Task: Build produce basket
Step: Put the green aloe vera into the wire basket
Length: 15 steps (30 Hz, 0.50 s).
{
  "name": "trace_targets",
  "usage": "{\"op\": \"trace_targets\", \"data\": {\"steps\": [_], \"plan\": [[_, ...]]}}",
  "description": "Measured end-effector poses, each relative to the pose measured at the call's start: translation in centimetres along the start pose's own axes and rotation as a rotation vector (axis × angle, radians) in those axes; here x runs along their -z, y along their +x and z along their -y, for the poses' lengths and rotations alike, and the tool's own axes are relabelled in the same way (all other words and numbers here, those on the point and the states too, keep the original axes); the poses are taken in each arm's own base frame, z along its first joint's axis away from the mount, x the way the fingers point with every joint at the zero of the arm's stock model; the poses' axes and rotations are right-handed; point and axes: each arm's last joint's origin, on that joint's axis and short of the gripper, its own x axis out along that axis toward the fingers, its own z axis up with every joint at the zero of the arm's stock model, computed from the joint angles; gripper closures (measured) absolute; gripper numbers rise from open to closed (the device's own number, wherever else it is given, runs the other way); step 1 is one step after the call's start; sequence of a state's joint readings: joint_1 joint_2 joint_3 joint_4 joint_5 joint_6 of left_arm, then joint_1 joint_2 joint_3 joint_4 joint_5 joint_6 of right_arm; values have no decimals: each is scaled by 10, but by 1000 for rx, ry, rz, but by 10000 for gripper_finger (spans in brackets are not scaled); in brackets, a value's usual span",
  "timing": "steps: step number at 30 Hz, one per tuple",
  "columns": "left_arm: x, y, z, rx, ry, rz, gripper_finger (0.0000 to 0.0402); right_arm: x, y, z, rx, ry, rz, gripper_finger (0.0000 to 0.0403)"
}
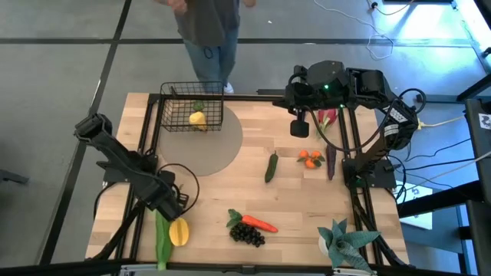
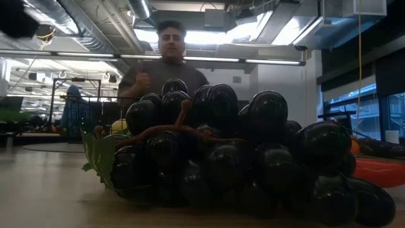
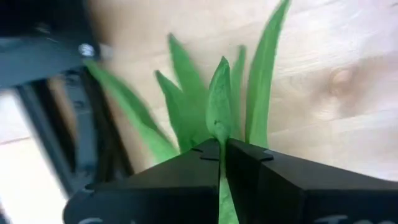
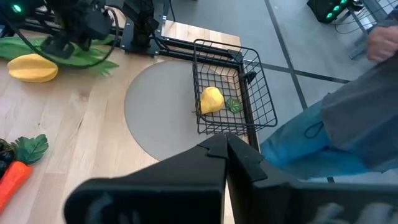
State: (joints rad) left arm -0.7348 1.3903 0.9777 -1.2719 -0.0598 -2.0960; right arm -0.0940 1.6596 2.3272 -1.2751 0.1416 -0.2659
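Left wrist view: left jaws (image 3: 222,163) clenched on a single green blade of the leek (image 3: 219,112), the blade pinched in the seam between them and the remaining leaves fanning out ahead over the worktop (image 3: 323,74). Judged grip: thin, on foliage only, not on the stalk. In the high view the stalk (image 1: 161,239) trails behind the left jaws (image 1: 165,201) toward the near edge, with a yellow fruit (image 1: 179,231) touching or just beside it.

Recommended handling: raise slowly and vertically; watch for the blade slipping through or the stalk swinging and nudging the yellow fruit. If the stalk sags, set down and re-grip lower, on the firm part.

Farther out from the jaws, across the grey mat (image 1: 222,146), stands the basket (image 1: 192,111), already holding one yellow fruit (image 1: 198,118). The leek looks longer than the basket, so it should enter tilted, stalk end first.

Right jaws (image 4: 225,149) closed on nothing, parked high beyond the basket's side. Grapes (image 1: 248,233), carrot (image 1: 258,223), green chili pepper (image 1: 271,167) and tangerines (image 1: 310,159) remain on the worktop. A person (image 1: 209,27) stands behind the far edge.
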Motion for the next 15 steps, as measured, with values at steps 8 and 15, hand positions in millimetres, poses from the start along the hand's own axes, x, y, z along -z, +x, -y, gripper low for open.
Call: {"op": "trace_targets", "data": {"steps": [8, 15], "plan": [[-13, -62, -8, -1, 45, 103, 401, 0, 0, 0, -1, -1, 0, 403], [-25, -86, 2, 144, 49, 189, 401, 0, 0, 0, -3, -1, 0, 403]]}}
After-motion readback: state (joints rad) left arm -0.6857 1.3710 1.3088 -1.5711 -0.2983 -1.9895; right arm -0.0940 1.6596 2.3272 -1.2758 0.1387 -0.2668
